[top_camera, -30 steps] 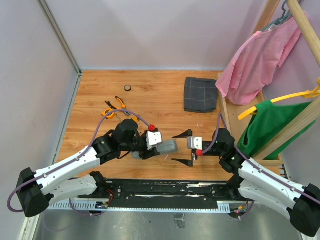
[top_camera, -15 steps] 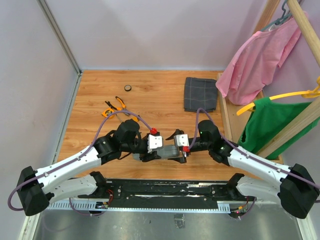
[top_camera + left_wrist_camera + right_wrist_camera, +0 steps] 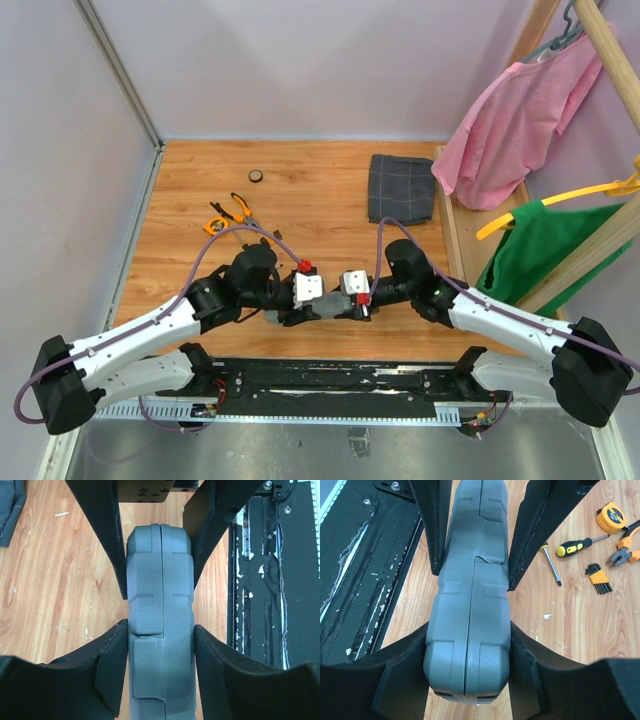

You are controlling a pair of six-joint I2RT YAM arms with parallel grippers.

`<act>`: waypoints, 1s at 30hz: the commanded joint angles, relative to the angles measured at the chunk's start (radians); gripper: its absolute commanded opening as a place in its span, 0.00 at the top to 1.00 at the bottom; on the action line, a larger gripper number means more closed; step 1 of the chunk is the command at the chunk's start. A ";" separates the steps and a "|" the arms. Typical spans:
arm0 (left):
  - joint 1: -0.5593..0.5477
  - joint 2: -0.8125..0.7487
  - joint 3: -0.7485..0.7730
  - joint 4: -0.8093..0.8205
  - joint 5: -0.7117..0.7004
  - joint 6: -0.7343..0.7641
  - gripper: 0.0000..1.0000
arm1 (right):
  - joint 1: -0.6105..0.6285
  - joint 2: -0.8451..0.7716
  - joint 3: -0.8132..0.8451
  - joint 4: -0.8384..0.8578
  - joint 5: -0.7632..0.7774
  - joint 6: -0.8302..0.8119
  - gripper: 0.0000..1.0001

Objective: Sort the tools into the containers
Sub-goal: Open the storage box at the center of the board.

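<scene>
The closed grey tool case (image 3: 331, 304) is held in the air above the table's front, its seam facing up. My left gripper (image 3: 161, 645) is shut on one end of the case (image 3: 160, 595), both pads flat against its sides. From the other end my right gripper (image 3: 469, 632) is shut on the case (image 3: 470, 595) too. The loose tools lie on the wood to the left: an orange tape measure (image 3: 611, 518), a yellow-and-black screwdriver (image 3: 575, 545), orange pliers (image 3: 626, 549) and a set of hex keys (image 3: 599, 578). In the top view the pliers (image 3: 239, 207) sit beyond the left arm.
A folded dark grey checked cloth (image 3: 401, 188) lies at the back right. A small dark round piece (image 3: 256, 176) sits at the back left. A wooden rack with pink and green garments (image 3: 520, 120) borders the right side. The black base rail (image 3: 330, 375) runs along the near edge.
My right gripper has swung left from beside the case, come up to its free end and closed on it. The left gripper has kept its hold, shifting only slightly.
</scene>
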 commanded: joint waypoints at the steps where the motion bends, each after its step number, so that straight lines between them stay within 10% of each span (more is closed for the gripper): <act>1: -0.008 -0.040 -0.006 0.088 -0.008 -0.016 0.74 | 0.022 -0.008 0.030 -0.049 -0.006 0.000 0.69; 11: -0.008 -0.140 -0.067 0.124 -0.057 -0.055 0.37 | 0.020 -0.140 -0.010 -0.018 -0.021 0.080 0.77; 30: -0.008 -0.262 -0.099 0.083 -0.024 -0.071 0.35 | 0.000 -0.451 -0.081 -0.070 0.005 0.219 0.90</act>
